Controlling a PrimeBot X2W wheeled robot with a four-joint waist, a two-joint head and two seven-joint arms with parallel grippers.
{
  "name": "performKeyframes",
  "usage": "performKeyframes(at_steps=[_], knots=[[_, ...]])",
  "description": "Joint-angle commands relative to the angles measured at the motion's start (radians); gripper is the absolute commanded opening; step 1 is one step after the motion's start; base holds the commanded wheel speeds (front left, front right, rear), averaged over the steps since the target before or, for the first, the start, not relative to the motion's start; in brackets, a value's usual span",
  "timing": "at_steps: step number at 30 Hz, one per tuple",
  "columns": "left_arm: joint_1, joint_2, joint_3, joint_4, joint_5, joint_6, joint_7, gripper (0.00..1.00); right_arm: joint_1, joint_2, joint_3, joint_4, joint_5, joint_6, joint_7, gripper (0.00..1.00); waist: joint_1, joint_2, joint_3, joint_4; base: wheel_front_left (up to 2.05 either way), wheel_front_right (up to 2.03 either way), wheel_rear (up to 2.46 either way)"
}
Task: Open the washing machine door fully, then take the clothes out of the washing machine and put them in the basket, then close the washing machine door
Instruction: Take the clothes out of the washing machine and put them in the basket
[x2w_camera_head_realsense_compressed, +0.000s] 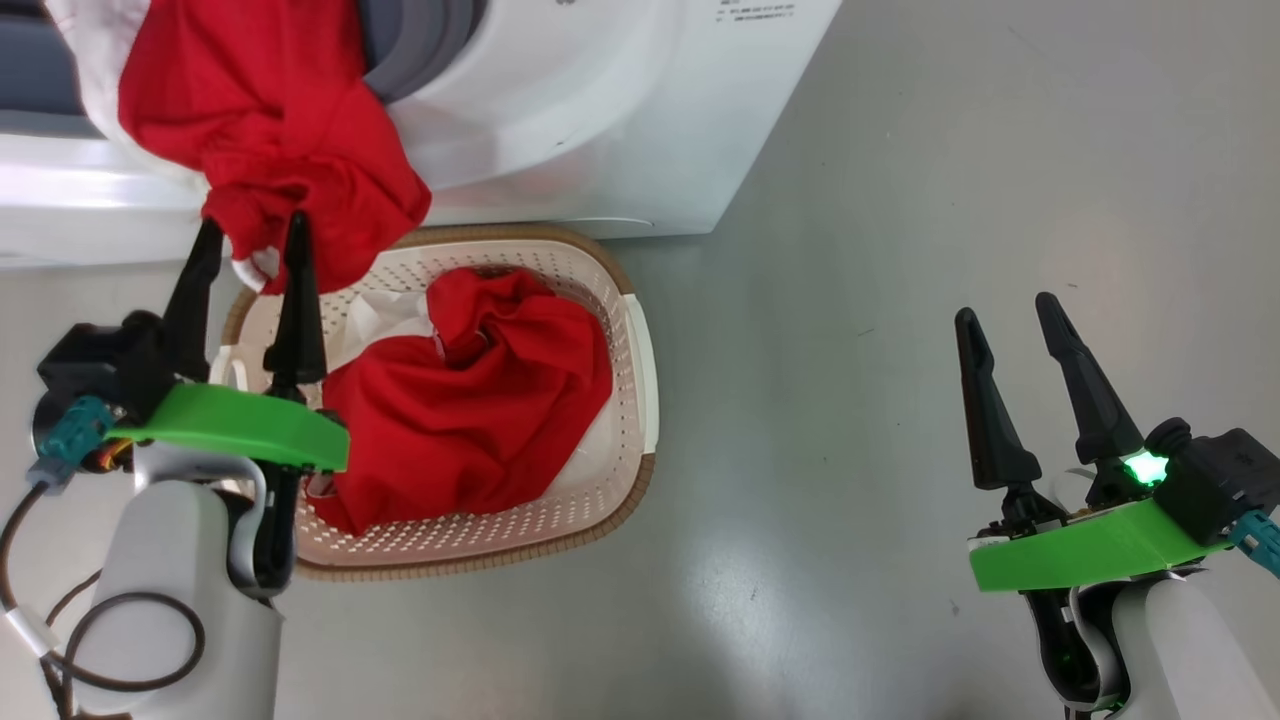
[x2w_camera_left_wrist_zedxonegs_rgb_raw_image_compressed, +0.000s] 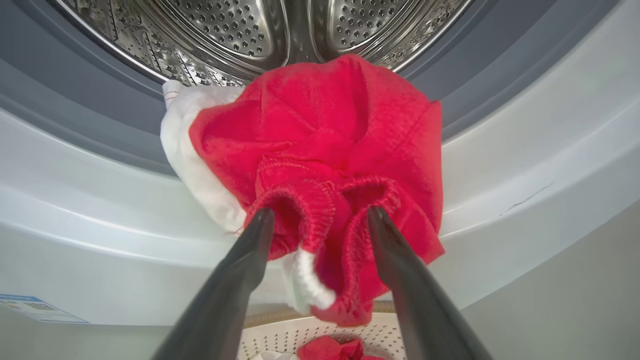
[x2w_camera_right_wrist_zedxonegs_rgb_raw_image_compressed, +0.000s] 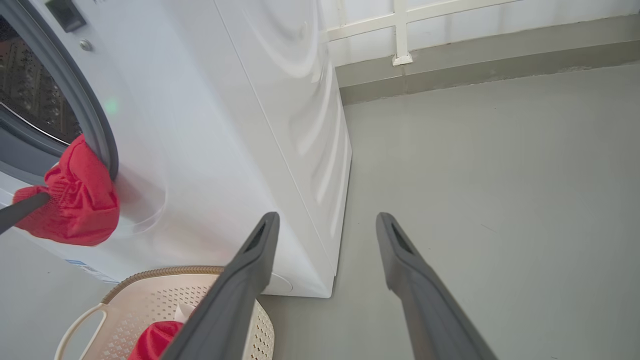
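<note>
A red garment with white trim (x2w_camera_head_realsense_compressed: 270, 130) hangs out of the white washing machine (x2w_camera_head_realsense_compressed: 620, 120) over its grey gasket (x2w_camera_left_wrist_zedxonegs_rgb_raw_image_compressed: 75, 90). Its bunched lower end (x2w_camera_left_wrist_zedxonegs_rgb_raw_image_compressed: 325, 130) droops between the spread fingers of my left gripper (x2w_camera_head_realsense_compressed: 253, 225), which is open (x2w_camera_left_wrist_zedxonegs_rgb_raw_image_compressed: 320, 215). Directly below stands the cream basket (x2w_camera_head_realsense_compressed: 640, 370) with another red garment (x2w_camera_head_realsense_compressed: 470, 410) lying inside. My right gripper (x2w_camera_head_realsense_compressed: 1006, 308) hovers open over bare floor to the right, nothing between its fingers (x2w_camera_right_wrist_zedxonegs_rgb_raw_image_compressed: 326, 217). The washing machine door is out of view.
The steel drum (x2w_camera_left_wrist_zedxonegs_rgb_raw_image_compressed: 240, 30) is visible behind the hanging garment. Grey floor (x2w_camera_head_realsense_compressed: 900, 200) stretches to the right of the machine and basket. A low wall with a white frame (x2w_camera_right_wrist_zedxonegs_rgb_raw_image_compressed: 400, 35) runs along the back.
</note>
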Motion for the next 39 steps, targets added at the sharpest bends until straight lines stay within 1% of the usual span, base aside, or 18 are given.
performKeyframes(at_steps=[1,14,20,30,39], knots=[[0.032,0.029,0.025,-0.031,0.007,-0.005,-0.004,1.0,-0.005,0.001,0.018,-0.022,-0.005,0.006,-0.006,1.0,0.0,-0.0001,-0.004,0.006,0.0,0.0,0.0],[0.106,0.008,0.032,-0.128,0.032,-0.005,-0.004,1.0,0.002,-0.006,0.015,-0.019,-0.012,0.006,-0.006,1.0,0.0,-0.0001,-0.033,0.028,0.0,0.0,0.0],[0.188,0.002,0.047,-0.206,0.056,-0.005,-0.004,1.0,0.016,-0.013,0.008,-0.024,-0.011,0.006,-0.006,1.0,0.0,-0.0001,-0.049,0.032,0.0,0.0,0.0],[0.328,-0.016,0.085,-0.338,0.054,-0.005,-0.004,1.0,0.051,-0.014,-0.004,-0.03,-0.008,0.006,-0.006,1.0,0.0,-0.0001,-0.064,0.028,0.0,0.0,0.0],[0.35,-0.024,0.089,-0.364,0.053,-0.005,-0.004,1.0,0.051,-0.011,-0.004,-0.03,-0.009,0.006,-0.006,1.0,0.0,-0.0001,-0.063,0.025,0.0,0.0,0.0]])
